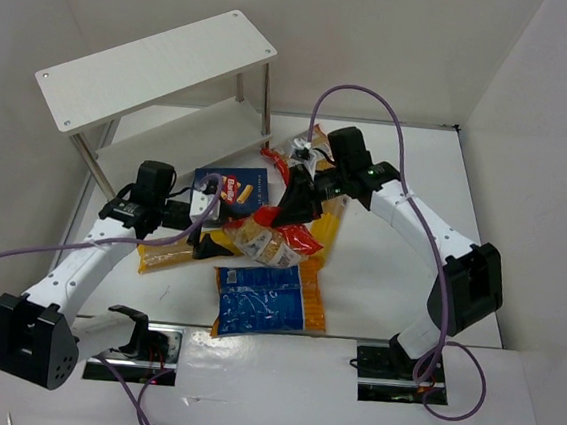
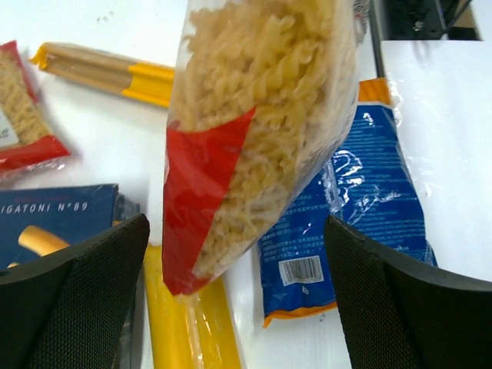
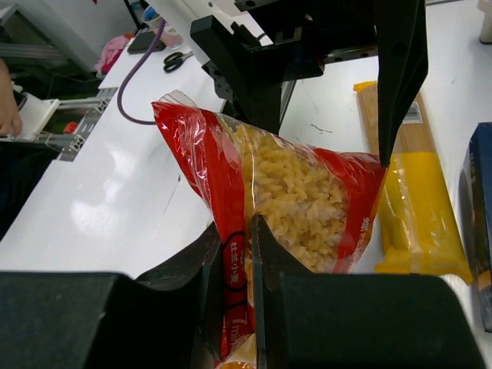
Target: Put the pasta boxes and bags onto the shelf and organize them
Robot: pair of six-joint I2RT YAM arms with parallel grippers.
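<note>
My right gripper (image 3: 250,231) (image 1: 291,211) is shut on the red edge of a clear bag of yellow spiral pasta (image 3: 307,200) (image 1: 261,236), holding it above the table. In the left wrist view that bag (image 2: 261,115) hangs between the wide-open fingers of my left gripper (image 2: 237,231) (image 1: 203,210), touching neither. Beside it lie a dark blue box (image 1: 231,185) (image 2: 58,219), a blue-orange bag (image 1: 265,296) (image 2: 369,192) and two long yellow packs (image 1: 164,258) (image 1: 331,222). A second red-edged bag (image 2: 23,123) lies farther off. The white two-tier shelf (image 1: 157,70) stands at the back left.
White walls close in the table at the left, back and right. The shelf's thin metal posts (image 1: 268,101) stand just behind the pile. Purple cables (image 1: 375,96) loop over both arms. The arm bases (image 1: 389,363) sit at the near edge.
</note>
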